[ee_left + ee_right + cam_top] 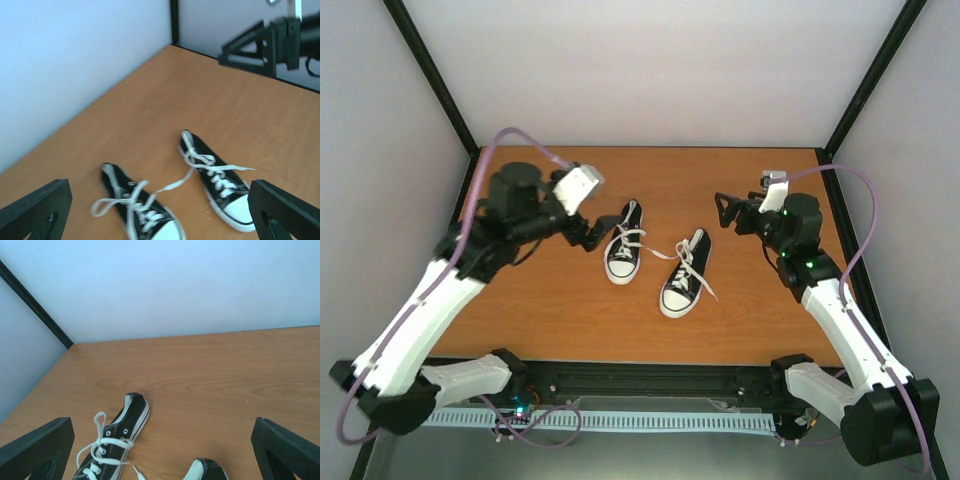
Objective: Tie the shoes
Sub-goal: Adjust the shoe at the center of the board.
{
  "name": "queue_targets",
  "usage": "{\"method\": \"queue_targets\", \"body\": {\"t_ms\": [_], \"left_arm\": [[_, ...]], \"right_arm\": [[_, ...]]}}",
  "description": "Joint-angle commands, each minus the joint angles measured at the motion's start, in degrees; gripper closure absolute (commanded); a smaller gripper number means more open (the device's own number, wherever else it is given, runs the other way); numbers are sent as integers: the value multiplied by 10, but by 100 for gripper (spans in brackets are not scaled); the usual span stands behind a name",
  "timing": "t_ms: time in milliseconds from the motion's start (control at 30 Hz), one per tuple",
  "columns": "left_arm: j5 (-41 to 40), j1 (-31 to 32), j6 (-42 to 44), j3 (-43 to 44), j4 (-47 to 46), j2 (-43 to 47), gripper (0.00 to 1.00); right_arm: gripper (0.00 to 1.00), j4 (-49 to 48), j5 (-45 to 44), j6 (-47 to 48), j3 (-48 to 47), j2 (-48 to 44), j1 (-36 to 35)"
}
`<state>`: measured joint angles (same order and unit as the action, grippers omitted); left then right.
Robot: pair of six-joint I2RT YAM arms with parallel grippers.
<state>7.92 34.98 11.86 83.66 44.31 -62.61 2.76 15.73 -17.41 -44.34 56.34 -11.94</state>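
Observation:
Two black shoes with white toe caps lie side by side mid-table, toes toward the arms: the left shoe and the right shoe, of which only the heel shows in the right wrist view. Their white laces lie loose. A loop rests by the left shoe's heel, and one strand runs across toward the right shoe. My left gripper hangs open just left of the left shoe. My right gripper hangs open right of the right shoe. Neither gripper holds anything.
The wooden table is boxed in by pale walls with black corner posts. Bare wood lies behind the shoes and between them and the arm bases.

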Motion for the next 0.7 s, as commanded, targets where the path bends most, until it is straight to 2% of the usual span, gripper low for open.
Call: {"method": "queue_targets", "body": {"t_ms": [0, 33, 133, 200, 267, 367, 467, 600, 667], "left_arm": [[138, -4, -71, -52, -123, -123, 0], [171, -4, -58, -38, -121, -167, 0], [263, -4, 41, -8, -154, -271, 11], [243, -4, 39, -16, -238, -308, 15], [251, -4, 53, -2, -266, -338, 18], [267, 4, 85, 32, -254, -372, 20], [318, 18, 167, 8, -231, -379, 25], [312, 25, 104, -2, -231, -396, 36], [283, 43, 125, -21, -237, -387, 41]], "right_arm": [[0, -16, -5, 20, -43, 35, -2], [0, -14, 1, 29, -44, 42, -3], [4, 17, -9, 56, -42, 61, -3], [7, 65, -25, 48, -43, 78, -2], [10, 118, -26, 26, -59, 97, -2], [16, 185, 6, -13, -81, 118, -3], [19, 219, 15, -36, -79, 117, -3], [21, 247, 11, -16, -80, 133, -2], [21, 226, 16, 4, -67, 132, -3]]}}
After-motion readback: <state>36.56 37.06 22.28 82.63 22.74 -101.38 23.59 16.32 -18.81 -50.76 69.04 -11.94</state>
